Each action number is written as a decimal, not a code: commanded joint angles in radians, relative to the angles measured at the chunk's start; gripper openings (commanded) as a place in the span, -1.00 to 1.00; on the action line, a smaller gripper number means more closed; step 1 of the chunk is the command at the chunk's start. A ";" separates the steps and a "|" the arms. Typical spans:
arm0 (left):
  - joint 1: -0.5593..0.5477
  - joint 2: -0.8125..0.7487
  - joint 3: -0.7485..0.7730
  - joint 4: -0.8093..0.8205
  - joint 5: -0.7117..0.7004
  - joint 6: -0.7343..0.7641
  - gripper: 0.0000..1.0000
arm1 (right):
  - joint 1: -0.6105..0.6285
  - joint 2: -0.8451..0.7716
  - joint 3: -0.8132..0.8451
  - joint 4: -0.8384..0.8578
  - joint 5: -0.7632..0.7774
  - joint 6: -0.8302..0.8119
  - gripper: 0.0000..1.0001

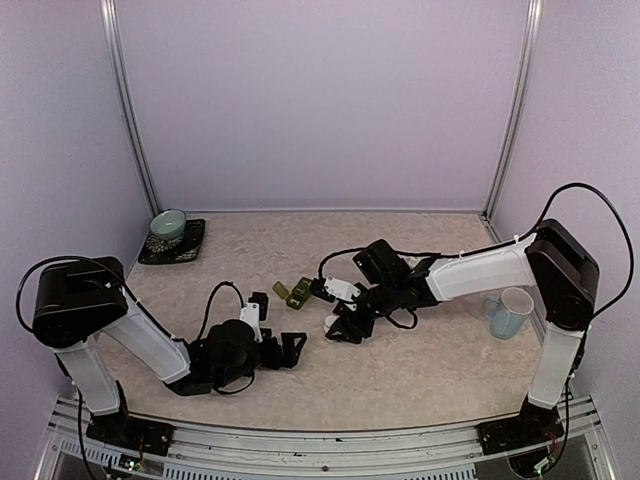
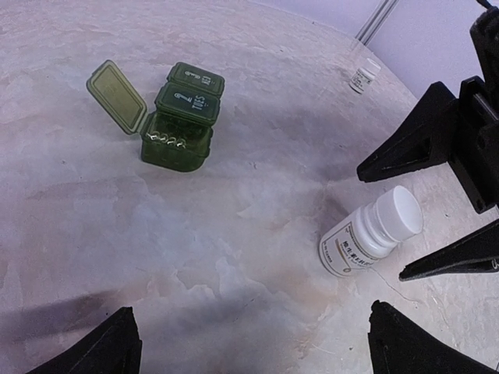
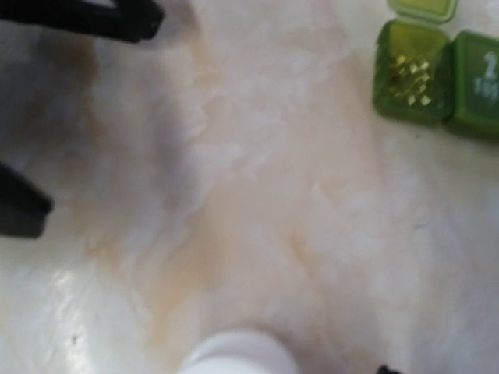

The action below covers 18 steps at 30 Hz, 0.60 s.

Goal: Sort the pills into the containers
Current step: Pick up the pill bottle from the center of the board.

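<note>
Containers (image 2: 183, 117) sit ahead of the left gripper (image 2: 249, 331) and off to its left: a dark green strip of three joined compartments resting flat on the table (image 2: 234, 202). The compartment nearest that gripper has its lid (image 2: 117, 97) swung back, and a few small yellowish pills (image 2: 168, 140) lie inside. The other two lids are down. The near one was probably left open so that more pills can be dropped in without handling the strip again.

A white pill bottle (image 2: 355, 248) stands upright just to the right of the strip, cap up, near the right gripper (image 2: 380, 224). That gripper's black fingers (image 2: 421, 152) stand spread on either side of the cap, with a gap visible on each side, so it is open around the bottle and not gripping it. This looks like the approach to a pickup, taking the bottle across its width.

The left gripper hangs low over bare table with its jaws at full spread and nothing between them, apparently waiting clear of the other arm's work.

Well behind the right gripper, by that arm's elbow, stands a pale blue mug (image 1: 510, 312), which plays no part here.
</note>
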 commanded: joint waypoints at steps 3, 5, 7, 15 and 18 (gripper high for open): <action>-0.005 -0.005 -0.022 0.037 -0.014 -0.004 0.97 | 0.009 0.037 0.063 -0.011 0.033 -0.009 0.28; -0.005 -0.007 -0.024 0.039 -0.016 -0.003 0.98 | 0.009 0.040 0.069 -0.015 0.027 -0.009 0.25; -0.005 -0.008 -0.025 0.038 -0.017 -0.003 0.98 | 0.011 0.045 0.074 -0.025 0.023 -0.012 0.25; -0.005 -0.006 -0.027 0.041 -0.019 -0.004 0.98 | 0.020 0.061 0.075 -0.049 0.027 -0.021 0.25; -0.005 -0.006 -0.025 0.043 -0.019 -0.003 0.98 | 0.023 0.065 0.074 -0.051 0.037 -0.023 0.23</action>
